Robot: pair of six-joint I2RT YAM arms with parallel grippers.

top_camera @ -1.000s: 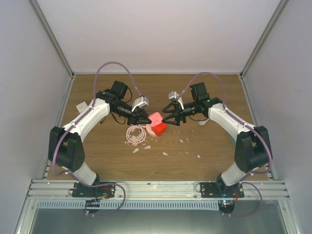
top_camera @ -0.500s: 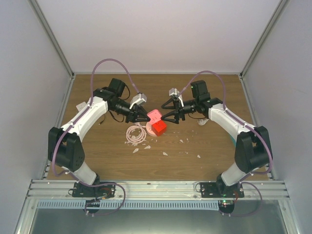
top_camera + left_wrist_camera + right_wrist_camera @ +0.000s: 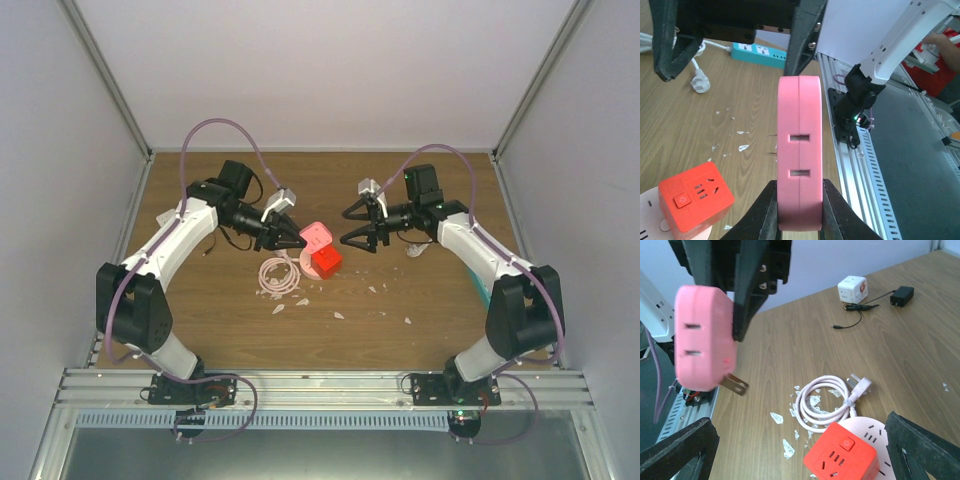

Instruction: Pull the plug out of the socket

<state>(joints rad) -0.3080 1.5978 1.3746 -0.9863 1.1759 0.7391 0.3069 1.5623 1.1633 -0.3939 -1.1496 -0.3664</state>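
Left gripper (image 3: 299,239) has its jaws clamped on the flat sides of the pink plug (image 3: 316,235), and the plug hangs in the air, clear of the red socket (image 3: 325,262). The socket sits on the worktop (image 3: 440,300), just below and ahead of those jaws. Right gripper (image 3: 347,227) has its jaws spread wide, holding nothing. It faces the plug from the other side, with the socket low beneath the gap between the two pairs of jaws.

So, as I read it, the pull itself is done: plug and socket are apart, and this is the wrap-up. The next move, I'd judge, calls for the left arm to carry the plug aside and lower it onto bare worktop before the jaws let go. It should steer wide of the socket and the coiled cable (image 3: 280,275). I see no job here for the right gripper.

Now the views. The right wrist camera gives the proof: two bare metal prongs (image 3: 735,385) stick out of the plug with open air around them, a detail too small to see overhead. The left wrist camera shows the grip. Both jaws press on the plug's lower end, its two slots face the lens, and the socket lies down to the left of the jaws. Only the overhead view takes in both arms at once and the space between them
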